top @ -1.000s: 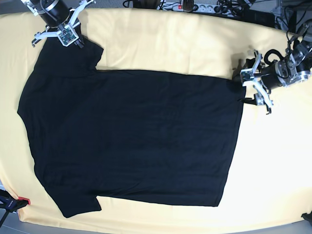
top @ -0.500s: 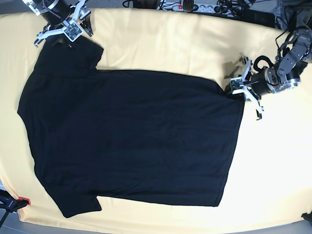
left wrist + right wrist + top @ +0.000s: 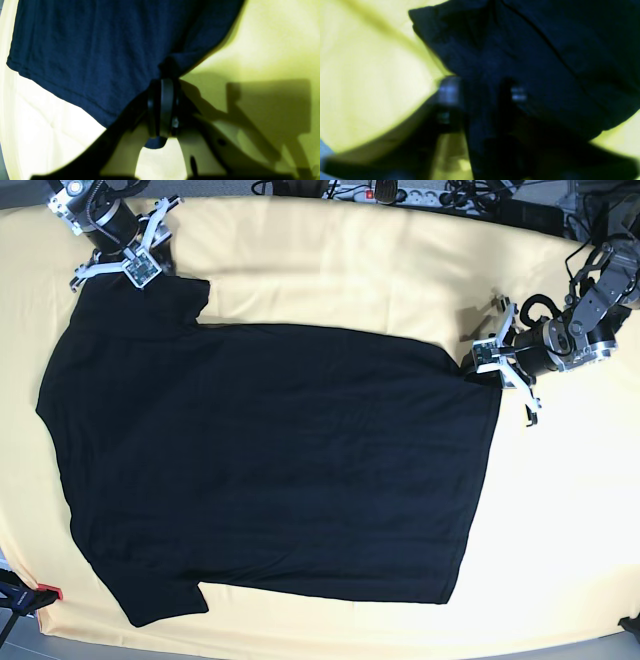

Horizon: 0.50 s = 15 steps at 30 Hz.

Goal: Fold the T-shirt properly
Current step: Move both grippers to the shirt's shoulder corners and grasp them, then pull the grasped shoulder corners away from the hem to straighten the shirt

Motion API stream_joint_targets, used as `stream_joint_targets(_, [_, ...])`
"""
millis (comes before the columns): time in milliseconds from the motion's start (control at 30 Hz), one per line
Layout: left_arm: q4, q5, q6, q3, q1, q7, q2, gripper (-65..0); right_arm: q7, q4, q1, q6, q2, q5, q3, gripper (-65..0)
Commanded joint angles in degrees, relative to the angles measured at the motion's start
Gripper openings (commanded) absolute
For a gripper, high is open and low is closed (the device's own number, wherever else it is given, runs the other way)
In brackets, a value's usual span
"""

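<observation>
My left tool (image 3: 162,75) was pinched on the shirt (image 3: 270,470) hem corner. My right tool (image 3: 480,92) looked to be closing on the sleeve, though blurred. Only a thin edge was caught, so lifting unevenly could have slipped it free.

- One T-shirt (image 3: 270,470), black, with two short sleeves showing.
- One yellow cloth (image 3: 350,270) under it.
- Two arms, each with one gripper: the left gripper (image 3: 488,365) and the right gripper (image 3: 135,272).
- One power strip (image 3: 375,192) among a tangle of cables (image 3: 470,195) too knotted to count.
- One small red-tipped object (image 3: 40,593) at the lower edge.
</observation>
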Motion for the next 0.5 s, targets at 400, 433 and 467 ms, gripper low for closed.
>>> stream_joint_targets(400, [9.2,-4.2,-9.5,-0.4,0.9,1.9,-8.3,-65.0,-12.7,12.2,-4.3,-8.2,9.6,-3.5,0.6,-65.0])
stream_joint_targets(433, [10.7,-4.9,-11.3,-0.4,1.2,1.9,-9.5,-65.0,-13.3,13.2,-5.6,-7.9,10.1,-3.5,0.6,-65.0])
stream_joint_targets(467, [12.1,-5.6,-13.0,-0.4,1.4,1.9,-10.6,-65.0,-13.7,14.1,-6.9,-7.8,10.3,-3.5,0.6,-65.0])
